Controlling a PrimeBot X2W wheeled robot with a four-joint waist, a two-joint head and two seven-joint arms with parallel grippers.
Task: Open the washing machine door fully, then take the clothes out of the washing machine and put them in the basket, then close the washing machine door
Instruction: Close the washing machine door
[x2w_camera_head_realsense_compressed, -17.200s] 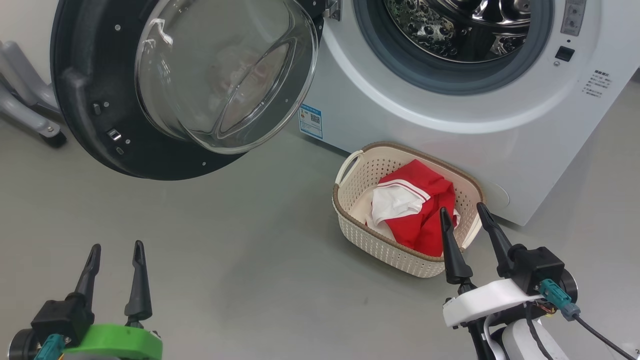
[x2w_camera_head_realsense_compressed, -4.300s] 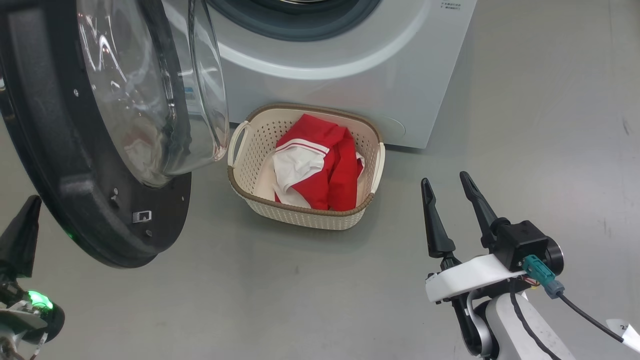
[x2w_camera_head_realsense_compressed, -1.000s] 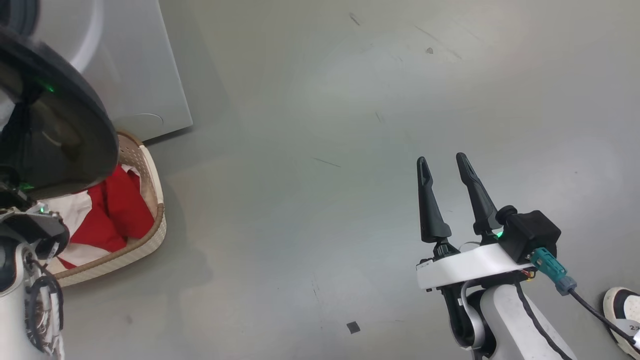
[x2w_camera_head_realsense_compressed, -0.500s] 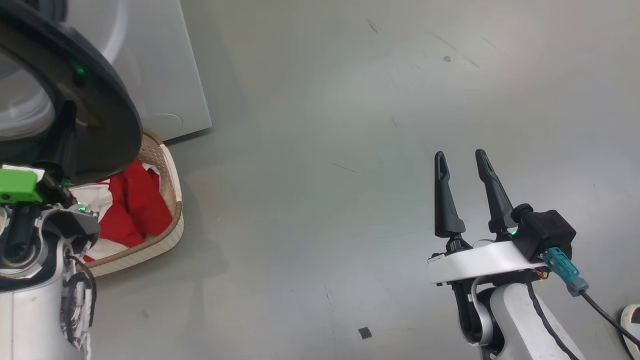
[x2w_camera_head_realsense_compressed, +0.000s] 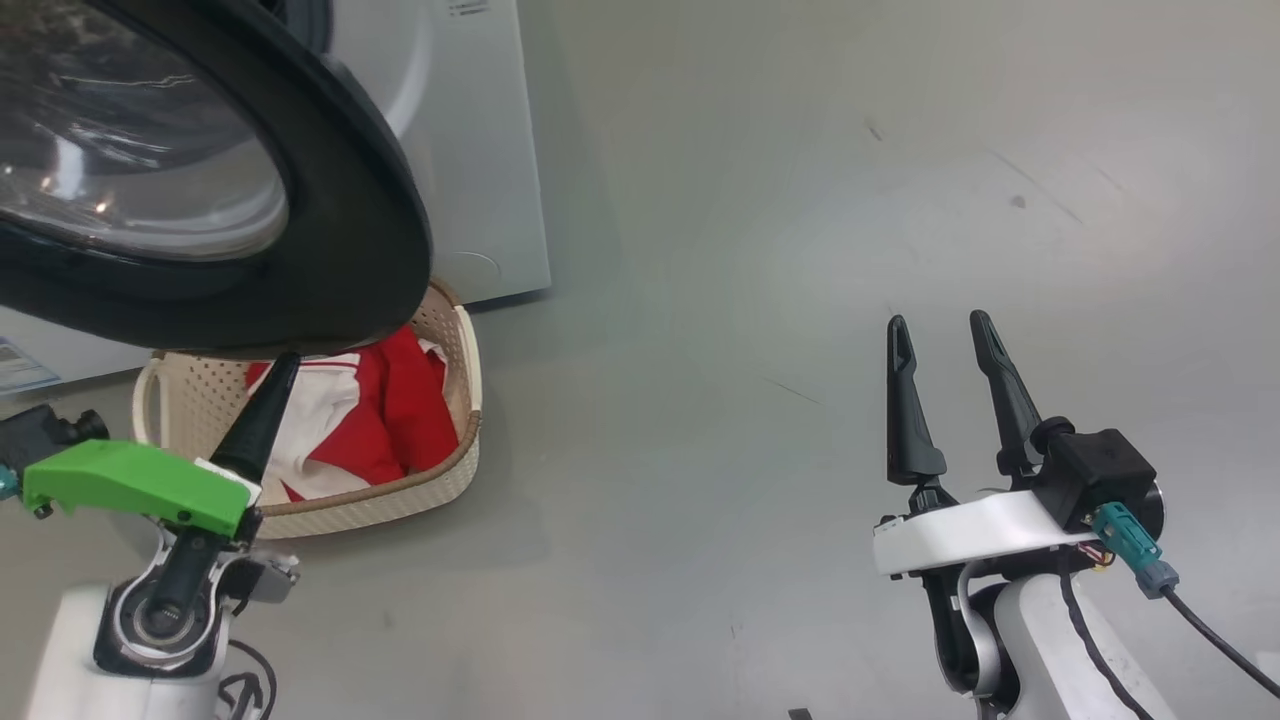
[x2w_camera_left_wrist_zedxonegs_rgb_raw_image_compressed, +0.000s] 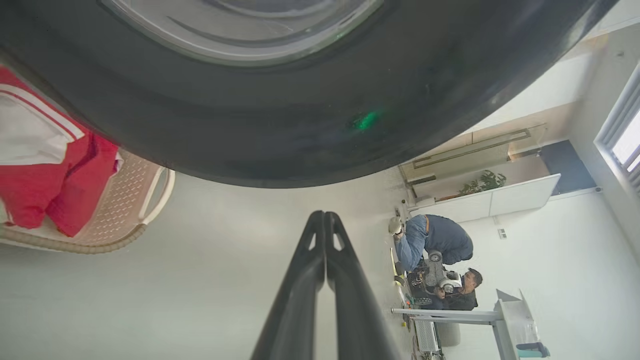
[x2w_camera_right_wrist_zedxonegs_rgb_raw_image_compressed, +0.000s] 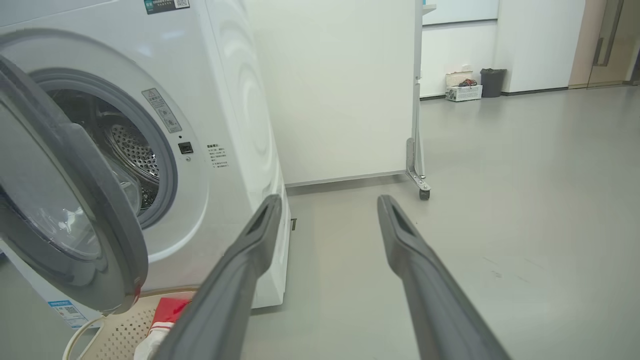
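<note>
The washing machine door (x2w_camera_head_realsense_compressed: 370, 250), black-rimmed with a glass bowl, stands partly swung out from the white washing machine (x2w_camera_head_realsense_compressed: 480, 150). In the right wrist view the door (x2w_camera_right_wrist_zedxonegs_rgb_raw_image_compressed: 100, 210) half covers the steel drum (x2w_camera_right_wrist_zedxonegs_rgb_raw_image_compressed: 130, 150). My left gripper (x2w_camera_head_realsense_compressed: 285, 362) is shut and empty, pointing up just under the door's lower rim (x2w_camera_left_wrist_zedxonegs_rgb_raw_image_compressed: 300, 140); the left wrist view shows its tips (x2w_camera_left_wrist_zedxonegs_rgb_raw_image_compressed: 324, 215) a little short of the rim. Red and white clothes (x2w_camera_head_realsense_compressed: 400, 410) lie in the cream basket (x2w_camera_head_realsense_compressed: 440, 480) below the door. My right gripper (x2w_camera_head_realsense_compressed: 938, 320) hangs open and empty over bare floor, far to the right.
Grey floor stretches to the right of the machine. A white partition on castors (x2w_camera_right_wrist_zedxonegs_rgb_raw_image_compressed: 417, 150) stands behind it. Two people (x2w_camera_left_wrist_zedxonegs_rgb_raw_image_compressed: 435, 245) work at a far bench in the left wrist view. The basket (x2w_camera_right_wrist_zedxonegs_rgb_raw_image_compressed: 115, 330) sits against the machine's front.
The head camera has swung, so the door and basket show further left and larger. My left gripper has shut and moved under the door's rim. The right gripper has moved and turned.
</note>
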